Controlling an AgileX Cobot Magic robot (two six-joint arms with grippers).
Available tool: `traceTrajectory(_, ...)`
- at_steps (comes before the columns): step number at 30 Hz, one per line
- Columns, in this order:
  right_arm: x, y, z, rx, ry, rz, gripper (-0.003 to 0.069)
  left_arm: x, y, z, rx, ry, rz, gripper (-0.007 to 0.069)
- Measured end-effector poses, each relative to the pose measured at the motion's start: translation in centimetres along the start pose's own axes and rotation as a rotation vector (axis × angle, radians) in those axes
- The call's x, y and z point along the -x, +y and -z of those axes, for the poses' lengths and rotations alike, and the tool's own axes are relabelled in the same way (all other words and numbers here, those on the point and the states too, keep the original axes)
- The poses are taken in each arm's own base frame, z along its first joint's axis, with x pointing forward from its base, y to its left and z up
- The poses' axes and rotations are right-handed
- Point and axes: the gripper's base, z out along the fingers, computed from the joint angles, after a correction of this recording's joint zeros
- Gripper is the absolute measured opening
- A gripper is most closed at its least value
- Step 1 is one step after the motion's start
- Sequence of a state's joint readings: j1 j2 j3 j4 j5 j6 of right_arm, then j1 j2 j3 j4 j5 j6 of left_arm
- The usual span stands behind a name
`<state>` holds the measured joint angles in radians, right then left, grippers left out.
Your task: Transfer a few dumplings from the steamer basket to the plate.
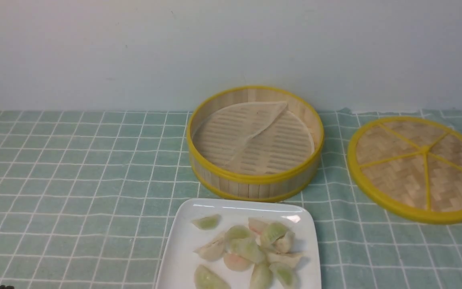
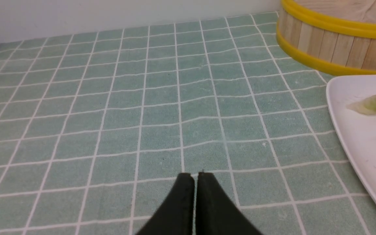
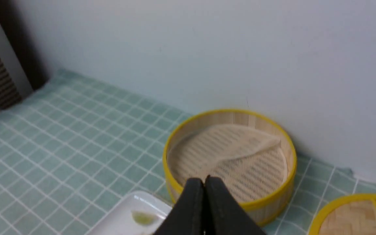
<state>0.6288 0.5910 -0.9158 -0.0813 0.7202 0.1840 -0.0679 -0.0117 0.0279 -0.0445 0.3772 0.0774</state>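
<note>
Closest to me, the glossy white rectangular plate (image 1: 181, 261) holds a heap of pale green crescent dumplings (image 1: 251, 251) — every one I can see sits there. Just behind it stands the round bamboo steamer basket with yellow rims (image 1: 255, 182), its whitish liner sheet (image 1: 251, 124) folded over. Left gripper (image 2: 194, 176) hangs over the green checked cloth (image 2: 109, 114), black jaws pressed together, gripping nothing — right gripper (image 3: 204, 179) likewise, pinched together and empty.
</note>
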Motion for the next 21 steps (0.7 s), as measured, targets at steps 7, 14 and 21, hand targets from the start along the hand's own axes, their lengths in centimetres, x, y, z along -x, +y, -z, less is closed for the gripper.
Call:
traceTrajectory(7,-3.7,-0.5,4.5,0.056,-0.323,-0.052,-0.0014,0.0,0.0,0.0,0.000,0.000,0.000,-0.0006)
traceTrajectory(14,-5.9,-0.7,6.2,0.089,-0.416,-0.115,-0.0014,0.0,0.0,0.0,0.000,0.000,0.000,-0.0006)
traceTrajectory(21,-6.2,-0.6,6.4,0.131,-0.414,-0.209,-0.0014,0.0,0.0,0.0,0.000,0.000,0.000,-0.0006)
